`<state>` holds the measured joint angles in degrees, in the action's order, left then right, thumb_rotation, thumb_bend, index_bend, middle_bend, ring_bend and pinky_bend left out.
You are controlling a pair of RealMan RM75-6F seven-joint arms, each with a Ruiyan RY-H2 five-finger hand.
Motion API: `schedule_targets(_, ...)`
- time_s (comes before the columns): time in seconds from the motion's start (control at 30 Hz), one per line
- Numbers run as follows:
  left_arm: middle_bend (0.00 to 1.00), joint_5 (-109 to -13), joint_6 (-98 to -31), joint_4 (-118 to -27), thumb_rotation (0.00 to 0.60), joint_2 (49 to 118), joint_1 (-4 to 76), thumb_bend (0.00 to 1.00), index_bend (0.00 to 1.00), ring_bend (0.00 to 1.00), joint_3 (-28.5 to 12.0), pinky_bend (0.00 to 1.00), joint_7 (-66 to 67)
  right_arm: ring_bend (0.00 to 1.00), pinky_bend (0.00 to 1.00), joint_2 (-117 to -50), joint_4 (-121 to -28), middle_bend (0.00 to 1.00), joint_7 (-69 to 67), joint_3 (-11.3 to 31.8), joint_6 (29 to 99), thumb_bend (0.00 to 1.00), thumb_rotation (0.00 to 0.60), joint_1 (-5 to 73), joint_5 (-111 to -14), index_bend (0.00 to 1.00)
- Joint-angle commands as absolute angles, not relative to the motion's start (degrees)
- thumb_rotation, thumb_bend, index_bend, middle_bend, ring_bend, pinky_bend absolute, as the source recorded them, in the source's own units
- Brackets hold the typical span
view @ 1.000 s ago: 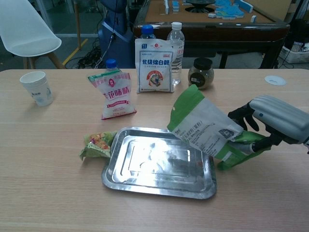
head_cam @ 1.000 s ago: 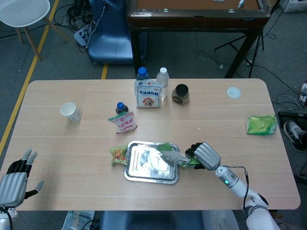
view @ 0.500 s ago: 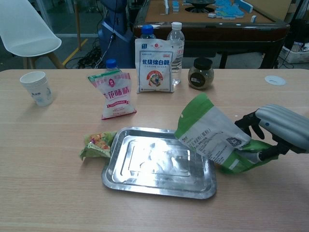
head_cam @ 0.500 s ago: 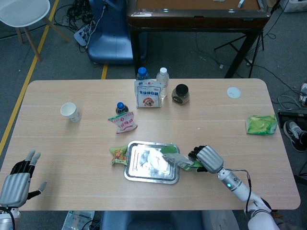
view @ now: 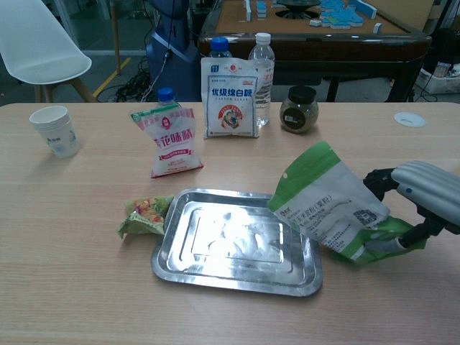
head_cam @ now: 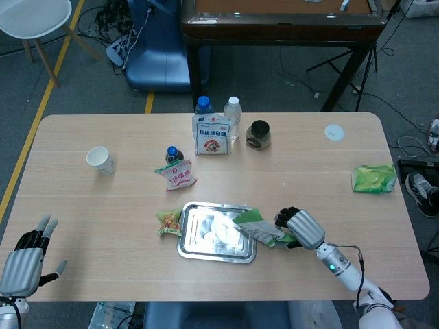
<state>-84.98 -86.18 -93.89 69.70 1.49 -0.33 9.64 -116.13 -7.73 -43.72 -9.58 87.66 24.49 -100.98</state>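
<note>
Your right hand (view: 420, 205) has drawn back to your right, taking the green bag (view: 332, 205) off the tray (view: 215, 269); it grasps the bag tilted, top edge just over the tray's right rim. Your left hand (head_cam: 22, 260) rests empty, fingers spread, at the counter's (head_cam: 103, 205) near-left edge.

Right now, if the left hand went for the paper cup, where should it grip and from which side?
Probably around the middle of the paper cup's wall, coming from the table's near left edge. It stands upright, mouth up, apart from the other items, and the left hand hangs open off that near-left corner.
</note>
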Motion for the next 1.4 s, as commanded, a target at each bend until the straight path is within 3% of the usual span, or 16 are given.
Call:
schedule_targets(0.03,0.0,-85.02,-86.18,-93.86,0.6,69.72,1.49,0.23,0.02,0.12,-0.32,0.11,9.59,0.35,0.4,-115.91,-7.81,0.47,-43.66,-9.57,87.87,0.08,0.6,24.18,-100.88,0.6)
schedule_targets(0.57,0.0,-85.64,-86.22,-94.12,0.6,69.82,1.51,0.23,0.02,0.12,-0.08,0.11,9.81,0.33,0.37,-113.43,-8.35,0.45,-42.72,-10.02,90.6,0.07,0.6,19.9,-100.58,0.58)
schedule_targets(0.93,0.0,-86.3,-86.32,-94.51,0.6,69.78,1.65,0.23,0.02,0.12,0.02,0.11,10.11,0.22,0.23,-111.42,-9.85,0.36,-43.09,-8.93,92.56,0.01,0.6,17.46,-99.22,0.49)
schedule_targets(1.4,0.0,-86.9,-86.32,-94.62,0.6,69.68,1.83,0.23,0.02,0.12,0.15,0.11,9.98,0.15,0.2,-109.82,-11.73,0.3,-42.5,-7.71,93.44,0.01,0.6,16.43,-98.01,0.43)
